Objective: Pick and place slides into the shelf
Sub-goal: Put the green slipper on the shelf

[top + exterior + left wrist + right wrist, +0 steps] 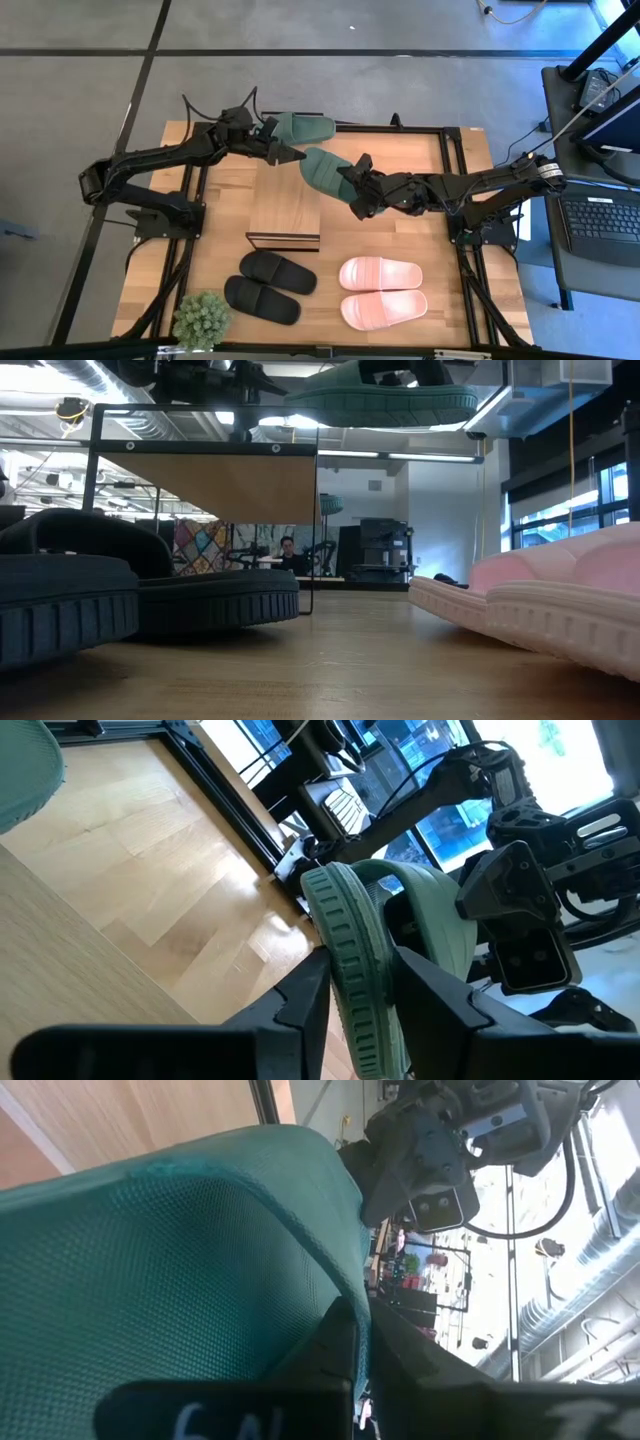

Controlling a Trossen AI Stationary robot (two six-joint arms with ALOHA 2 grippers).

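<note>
Right gripper clamps one dark green slide [322, 168], held in the air above the table [400, 240] beside the shelf [285, 205]. Left fingers [300, 1010] stand part open around the sole edge at one end; right jaws are closed on the strap edge at the other. Second green slide [305, 127] lies at the far table edge. Black pair [270, 285] and pink pair [382, 292] sit near the front edge, potted plant [202, 320] at the front-left corner.

Green slides [322, 170], black slides [278, 271], pink slides [380, 273].
</note>
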